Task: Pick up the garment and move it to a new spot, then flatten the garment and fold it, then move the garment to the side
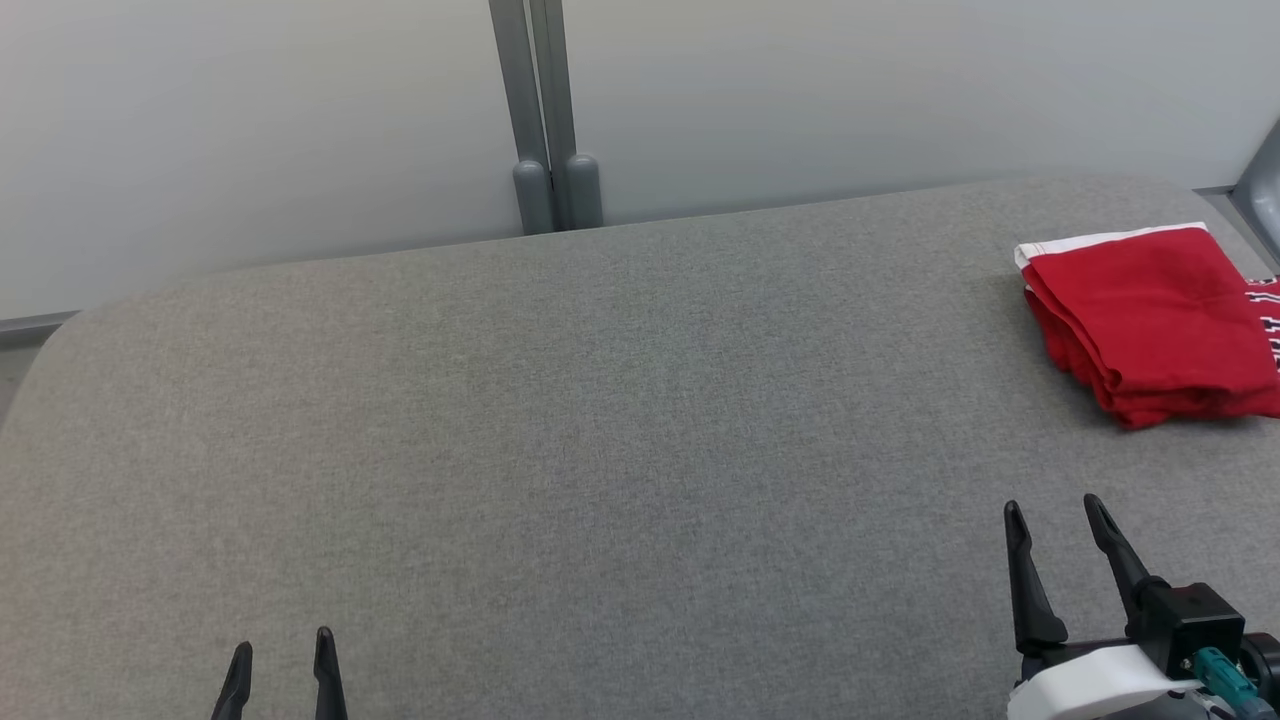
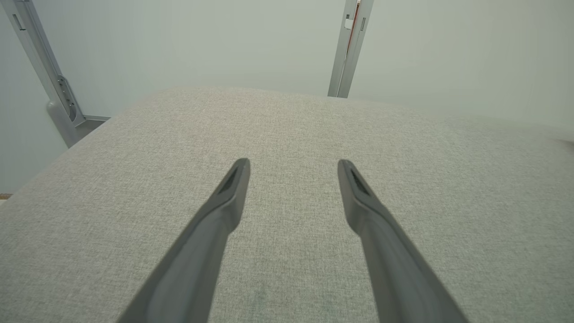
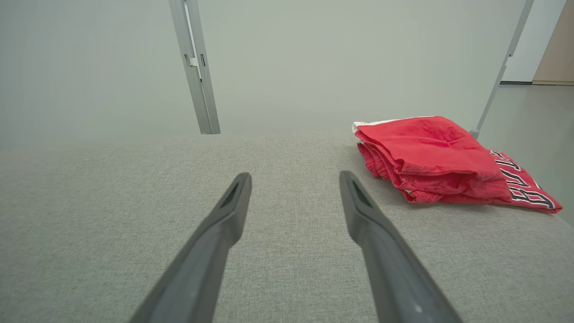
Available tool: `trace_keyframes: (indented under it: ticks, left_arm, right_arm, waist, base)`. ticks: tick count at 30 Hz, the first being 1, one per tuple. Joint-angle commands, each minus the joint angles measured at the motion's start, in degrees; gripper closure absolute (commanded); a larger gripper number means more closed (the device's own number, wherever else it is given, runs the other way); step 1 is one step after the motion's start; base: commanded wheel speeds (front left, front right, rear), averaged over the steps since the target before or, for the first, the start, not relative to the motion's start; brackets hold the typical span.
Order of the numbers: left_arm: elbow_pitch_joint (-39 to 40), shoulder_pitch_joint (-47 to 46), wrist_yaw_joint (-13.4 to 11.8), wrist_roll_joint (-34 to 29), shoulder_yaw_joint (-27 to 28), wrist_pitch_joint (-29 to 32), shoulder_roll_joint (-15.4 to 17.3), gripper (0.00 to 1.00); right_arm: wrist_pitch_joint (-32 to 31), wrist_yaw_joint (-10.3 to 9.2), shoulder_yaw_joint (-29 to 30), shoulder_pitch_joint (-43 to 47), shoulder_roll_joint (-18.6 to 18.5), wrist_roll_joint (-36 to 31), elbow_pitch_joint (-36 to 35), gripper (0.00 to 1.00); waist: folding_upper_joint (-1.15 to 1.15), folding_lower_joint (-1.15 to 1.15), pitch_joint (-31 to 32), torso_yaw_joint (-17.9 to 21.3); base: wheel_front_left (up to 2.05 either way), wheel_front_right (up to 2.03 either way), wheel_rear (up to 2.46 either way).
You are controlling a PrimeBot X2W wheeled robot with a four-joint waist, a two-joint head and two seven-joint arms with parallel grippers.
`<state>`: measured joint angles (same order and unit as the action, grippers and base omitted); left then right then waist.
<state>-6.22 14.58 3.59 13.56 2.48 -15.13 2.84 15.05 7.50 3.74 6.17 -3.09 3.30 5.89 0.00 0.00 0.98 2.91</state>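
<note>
A grey fabric-covered tabletop [image 1: 600, 420] is carrying a folded red garment [image 1: 1150, 310], which is lying near its far right corner, by the right edge.

Garment [image 1: 1150, 320] lay on the table [image 1: 600, 450] at the far right, close to the right edge and near the back edge. My right hand [image 1: 1052, 502] was over the near right of the table, in front of the garment and clear of it; the garment lay ahead and slightly right of my fingers. My left hand [image 1: 281, 640] was at the near left, well apart from both. Twin posts [image 1: 548, 130] stood just behind the table's back edge, about mid-width, against the wall [image 1: 250, 120]. Another post [image 1: 1262, 185] stood off the far right corner, behind the garment.
</note>
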Motion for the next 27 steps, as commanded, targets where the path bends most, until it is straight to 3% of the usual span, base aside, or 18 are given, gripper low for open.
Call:
trace_keyframes:
  ticks: [1,6,7,11,27]
  left_arm:
    - [0.11,-0.74,0.41,0.23,-0.01,0.02,0.13,0.00]
    - [0.70,-0.53,1.44,0.72,-0.33,0.03,0.13,0.00]
    - [0.37,-0.02,1.37,0.55,-0.45,-0.01,-0.02,1.00]
    - [-1.49,-0.11,1.39,1.35,-0.60,0.26,-0.33,1.00]
    - [-2.86,-4.82,1.98,18.51,0.46,5.00,-0.22,1.00]
  right_arm:
    - [0.14,-0.02,0.14,0.34,-0.03,-0.27,-0.28,0.00]
    - [0.14,-0.02,0.27,0.39,0.05,-0.14,-0.19,0.00]
    - [0.00,0.00,0.15,0.00,0.11,0.05,0.18,1.00]
    - [-0.27,0.00,0.05,0.25,0.51,0.95,1.92,1.00]
    - [-4.91,0.00,0.58,-2.69,0.33,20.58,3.23,1.00]
  waist:
    - [0.00,0.00,-0.03,-0.02]
    - [0.00,0.00,0.07,-0.08]
    - [0.00,0.00,0.06,-0.08]
    - [0.00,0.00,0.05,-0.10]
    - [0.00,0.00,-0.11,-0.48]
  base:
    - [0.00,0.00,0.00]
    - [0.00,0.00,0.00]
    - [0.00,0.00,0.00]
    - [0.00,0.00,0.00]
    - [0.00,0.00,0.00]
